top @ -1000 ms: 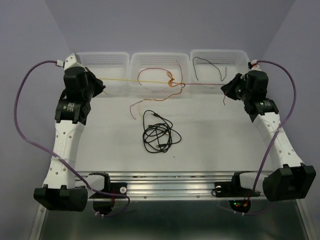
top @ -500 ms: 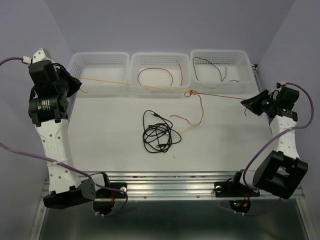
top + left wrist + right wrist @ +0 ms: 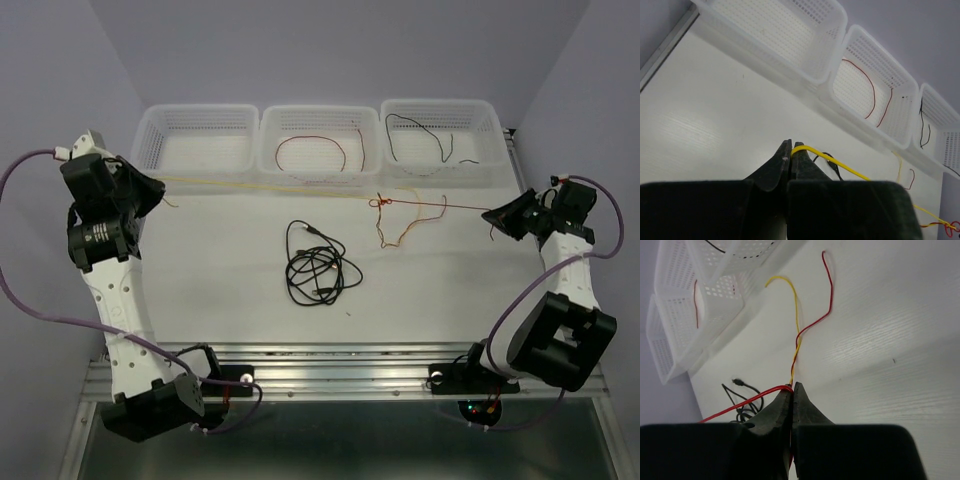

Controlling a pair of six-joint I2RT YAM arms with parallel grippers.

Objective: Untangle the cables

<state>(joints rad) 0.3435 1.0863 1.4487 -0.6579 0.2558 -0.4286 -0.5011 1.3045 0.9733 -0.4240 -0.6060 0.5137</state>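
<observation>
Yellow cable (image 3: 260,187) and red cable (image 3: 450,207) stretched taut, knotted together above the worktop (image 3: 220,290).
My left gripper (image 3: 791,147) pinches the yellow, right gripper (image 3: 792,388) the red; black cable (image 3: 318,268) lies coiled nearby.

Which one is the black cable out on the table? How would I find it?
Look at the white table, in front of the row of three white baskets. Near its middle lies the black cable, coiled in loose loops. The other black wire is a single strand inside the right-hand basket.
</observation>
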